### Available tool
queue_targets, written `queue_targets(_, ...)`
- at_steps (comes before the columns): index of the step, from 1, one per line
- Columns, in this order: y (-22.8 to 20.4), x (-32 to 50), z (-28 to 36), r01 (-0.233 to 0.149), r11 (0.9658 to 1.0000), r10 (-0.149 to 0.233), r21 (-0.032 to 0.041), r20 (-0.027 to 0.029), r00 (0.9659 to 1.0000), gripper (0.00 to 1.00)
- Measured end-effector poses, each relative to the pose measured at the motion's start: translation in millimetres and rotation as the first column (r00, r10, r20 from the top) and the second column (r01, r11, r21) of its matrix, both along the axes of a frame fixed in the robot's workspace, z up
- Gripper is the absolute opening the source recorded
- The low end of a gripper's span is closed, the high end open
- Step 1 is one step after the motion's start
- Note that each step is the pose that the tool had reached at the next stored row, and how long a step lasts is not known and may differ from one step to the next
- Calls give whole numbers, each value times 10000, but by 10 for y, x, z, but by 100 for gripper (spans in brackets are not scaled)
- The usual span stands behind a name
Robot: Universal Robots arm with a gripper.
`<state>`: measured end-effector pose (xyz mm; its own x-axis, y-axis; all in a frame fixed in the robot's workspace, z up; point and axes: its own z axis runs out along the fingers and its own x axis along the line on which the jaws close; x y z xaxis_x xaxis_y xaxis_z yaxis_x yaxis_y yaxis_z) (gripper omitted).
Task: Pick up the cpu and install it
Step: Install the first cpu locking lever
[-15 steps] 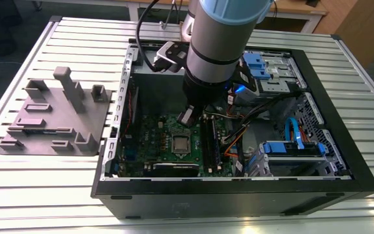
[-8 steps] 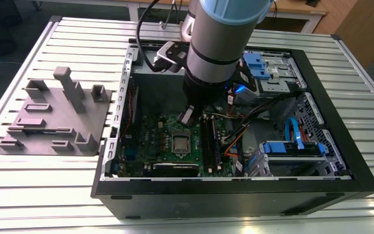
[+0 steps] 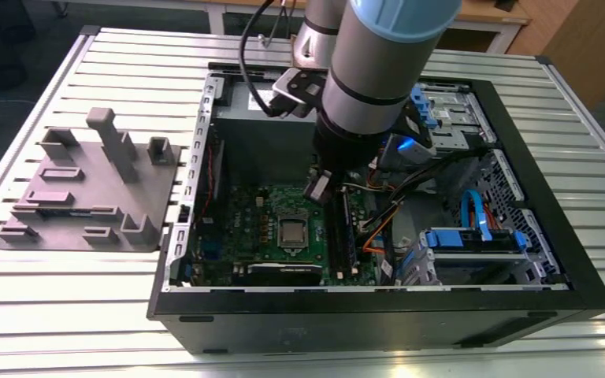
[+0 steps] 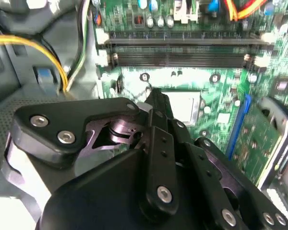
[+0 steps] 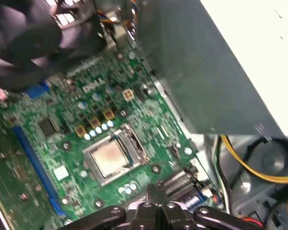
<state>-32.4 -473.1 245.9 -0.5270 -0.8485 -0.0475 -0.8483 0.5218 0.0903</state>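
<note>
Gripper point(image 4: 156, 103) links crowd the second wrist view, fingers seemingly drawn together above the socket point(image 5: 113, 155).

No cpu sits between them. Beneath the tips, the socket's square centre looks pale and filled in the first wrist view; probably the chip already seated. Judged: after placement. Beside the case point(image 3: 387, 315), grey blocks point(image 3: 87, 189) appear in the exterior view.
</note>
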Motion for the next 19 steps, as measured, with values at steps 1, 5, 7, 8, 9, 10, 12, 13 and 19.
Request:
queue_targets(1, 66, 52, -16, -7, 10000, 7, -1, 0, 10000, 10)
queue_targets(5, 158, 63, -33, -41, 10000, 41, -1, 0, 10000, 10)
queue_targets(7, 196, 63, -37, -52, 10000, 52, -1, 0, 10000, 10)
queue_targets(8, 205, 63, -39, -53, 10000, 53, 0, 0, 10000, 10)
queue_targets(9, 213, 63, -40, -53, 10000, 53, -1, 0, 10000, 10)
queue_targets(10, 219, 63, -41, -54, 10000, 54, -2, 0, 10000, 10)
queue_targets(12, 240, 60, -47, -53, 10000, 53, -1, 0, 10000, 10)
queue_targets(13, 249, 58, -50, -53, 10000, 53, -1, 0, 10000, 10)
queue_targets(19, 330, 8, -80, -53, 10000, 53, -1, 0, 10000, 10)
